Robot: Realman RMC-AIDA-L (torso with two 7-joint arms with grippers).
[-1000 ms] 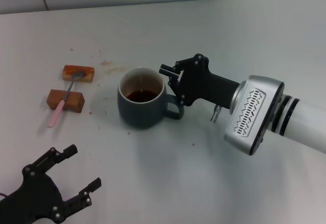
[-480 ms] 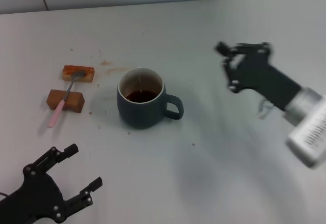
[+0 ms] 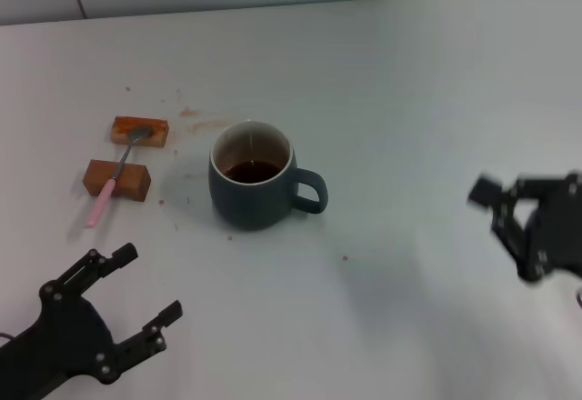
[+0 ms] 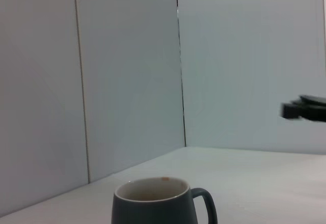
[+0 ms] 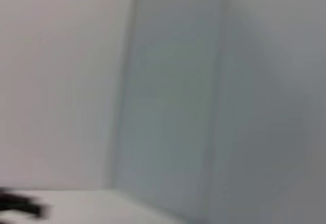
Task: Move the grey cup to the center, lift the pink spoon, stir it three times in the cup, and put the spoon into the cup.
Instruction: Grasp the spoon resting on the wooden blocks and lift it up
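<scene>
While the grey cup (image 3: 252, 188) stands upright on the counter (image 3: 400, 73), well apart from both arms, the left pincer (image 3: 136, 296) hangs spread wide and empty nearer the robot. The pink spoon (image 3: 115, 182) lies across two brown blocks (image 3: 117, 179) beyond it. The right pincer (image 3: 509, 214) is blurred; it is closed.

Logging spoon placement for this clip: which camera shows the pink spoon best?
The head view: the pink spoon lies across two brown blocks, left of the grey cup. The left wrist view shows the cup but not the spoon; the right wrist view shows neither.
</scene>
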